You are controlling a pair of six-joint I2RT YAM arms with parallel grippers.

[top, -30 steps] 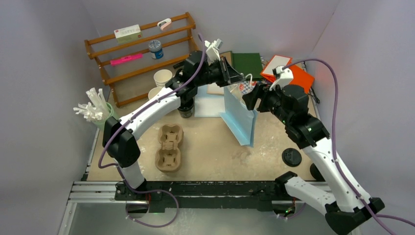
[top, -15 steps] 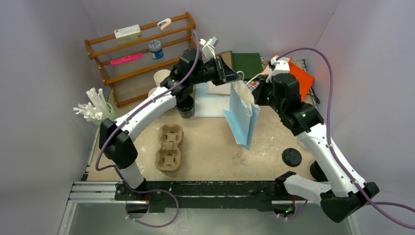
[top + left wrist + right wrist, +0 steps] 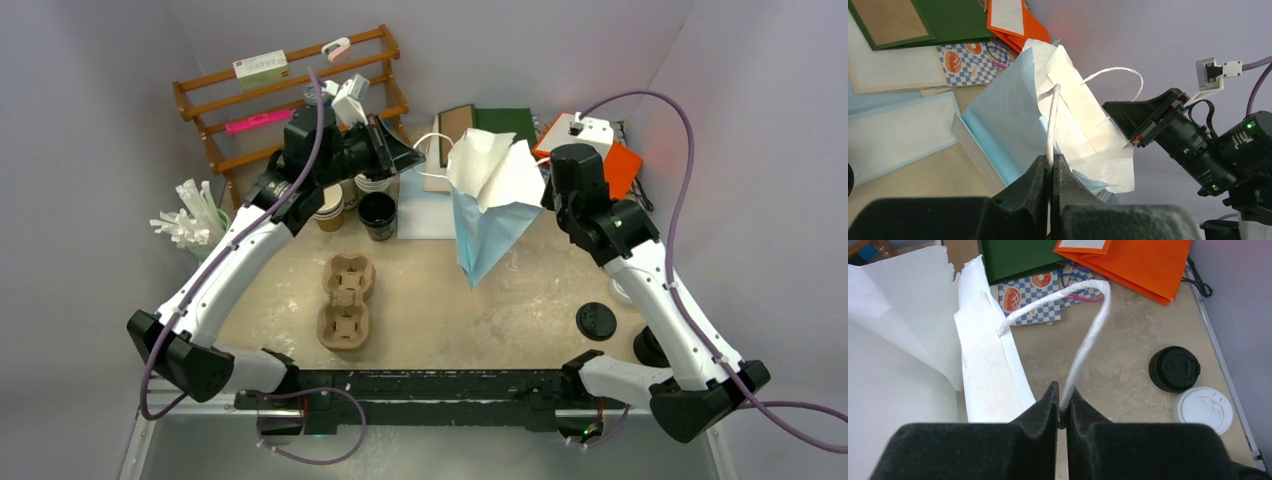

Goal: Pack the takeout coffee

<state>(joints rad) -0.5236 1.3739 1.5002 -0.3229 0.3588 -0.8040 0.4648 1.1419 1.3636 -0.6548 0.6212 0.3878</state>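
Over the sandy surface (image 3: 420, 300), the left pincer (image 3: 1050, 167) and right pincer (image 3: 1062, 407) each pinch a white cord handle (image 3: 1052, 120), spreading the light-blue paper bag (image 3: 485, 225) open. A loose white lid waits beside a black lid (image 3: 1174, 368), not yet packed.

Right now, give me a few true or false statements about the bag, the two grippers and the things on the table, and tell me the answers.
1. The left gripper is shut on one handle of the blue bag. True.
2. The right gripper hangs open. False: it is shut on the other handle.
3. The cup carrier holds two cups. False: its pockets are empty.
4. A black lid lies beside a white lid on the table. True.
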